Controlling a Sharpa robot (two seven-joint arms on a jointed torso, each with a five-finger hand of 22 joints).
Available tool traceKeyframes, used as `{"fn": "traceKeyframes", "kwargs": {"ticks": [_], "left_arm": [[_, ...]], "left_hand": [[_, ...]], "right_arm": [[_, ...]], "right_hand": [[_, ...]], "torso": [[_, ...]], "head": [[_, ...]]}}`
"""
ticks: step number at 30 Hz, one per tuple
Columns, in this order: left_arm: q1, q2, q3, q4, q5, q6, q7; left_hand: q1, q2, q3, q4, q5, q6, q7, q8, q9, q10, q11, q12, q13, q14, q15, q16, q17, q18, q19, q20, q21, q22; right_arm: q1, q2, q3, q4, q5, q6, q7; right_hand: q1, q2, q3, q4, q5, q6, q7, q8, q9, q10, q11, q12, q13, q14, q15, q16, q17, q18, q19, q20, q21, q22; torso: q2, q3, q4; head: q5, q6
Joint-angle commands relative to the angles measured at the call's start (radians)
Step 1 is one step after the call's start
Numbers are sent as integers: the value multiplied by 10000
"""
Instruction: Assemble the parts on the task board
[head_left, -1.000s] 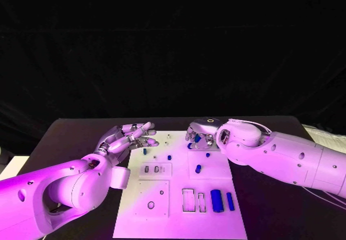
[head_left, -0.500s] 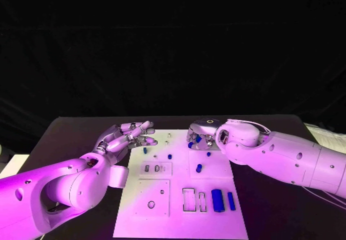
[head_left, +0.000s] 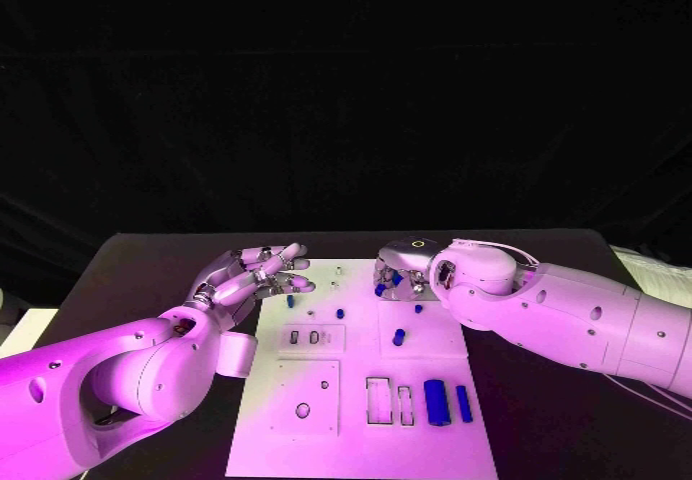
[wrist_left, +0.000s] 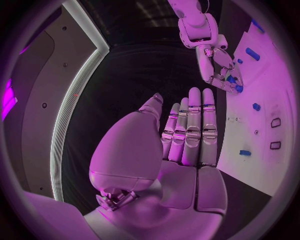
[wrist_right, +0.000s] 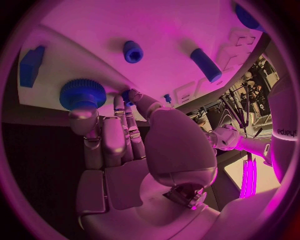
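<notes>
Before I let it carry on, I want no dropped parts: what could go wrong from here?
The right robot hand touches the blue gear at the far edge of the task board; a nudge might push the gear off onto the table. The small blue piece at its fingertips looks barely gripped and may slip. The left robot hand hovers open by the board's left edge and could bump a peg.

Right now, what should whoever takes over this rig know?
Left hand: open, holds nothing, at the task board's left far edge.
Right hand: at the board's far edge, fingertips at a blue gear; a firm hold is not clear.
Parts: two blue bars near right, small blue pieces mid-board.
Done: hard to tell. Left: empty slots remain.
</notes>
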Motion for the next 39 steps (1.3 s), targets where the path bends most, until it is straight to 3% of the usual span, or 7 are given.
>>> {"fn": "traceKeyframes", "kwargs": {"ticks": [1,6,18,21,25,39], "left_arm": [[17,11,8,17,24,214,7],[18,7,8,15,24,202,-9],[20,0,8,-28,24,179,-30],[20,1,8,-40,25,181,-33],[20,7,8,-52,29,201,-25],[21,38,7,-164,48,237,-29]], "left_hand": [[12,-45,16,-33,-63,-6,51,-65,-16,-55,25,-60,-16,-63,31,-35,18,101,-9,81,-35,-11],[15,-41,18,-39,-63,-18,59,-79,-16,-76,32,-80,-19,-60,34,-40,36,102,-7,84,-36,-13],[33,-30,29,-55,-62,-38,70,-104,-17,-106,42,-108,-23,-68,42,-55,65,103,-9,91,-41,-19],[37,-28,31,-61,-62,-46,75,-112,-17,-116,47,-117,-25,-75,45,-64,74,102,-12,93,-44,-21],[41,-28,32,-66,-62,-51,79,-119,-16,-124,51,-124,-26,-87,50,-74,82,101,-18,97,-48,-24],[45,-21,36,-72,-61,-48,80,-123,-13,-127,55,-129,-25,-107,57,-92,92,99,-28,102,-56,-29]], "right_arm": [[-20,18,-17,-18,-97,91,40],[-20,19,-17,-3,-56,-169,45],[7,136,9,100,103,-1497,-241],[52,314,16,-49,110,-1668,-290],[111,614,20,-347,182,-1858,-269],[159,1469,25,-1216,367,-2152,-227]], "right_hand": [[-7,122,10,91,-81,107,-12,44,34,88,-13,18,6,367,-19,103,58,-125,105,-11,83,84],[15,219,76,215,-182,316,-89,110,96,223,-69,19,11,372,-58,202,147,-145,137,-40,208,243],[38,293,152,393,-369,416,-105,101,168,315,-90,-40,-7,370,-85,314,225,-196,218,-73,429,550],[25,298,170,437,-375,395,-89,77,173,291,-76,-54,-13,367,-77,330,237,-196,201,-62,427,536],[17,291,182,466,-345,378,-79,58,176,273,-68,-61,-16,366,-72,343,246,-199,197,-51,435,542],[11,256,192,493,-314,353,-61,31,180,244,-55,-67,-19,369,-59,383,295,-201,199,-42,456,569]], "torso": [[22,-4,9],[38,-13,16],[75,-13,54],[85,-15,83],[94,-15,57],[157,-14,103]], "head": [[-7,6],[-15,19],[24,103],[19,112],[24,124],[33,147]]}}
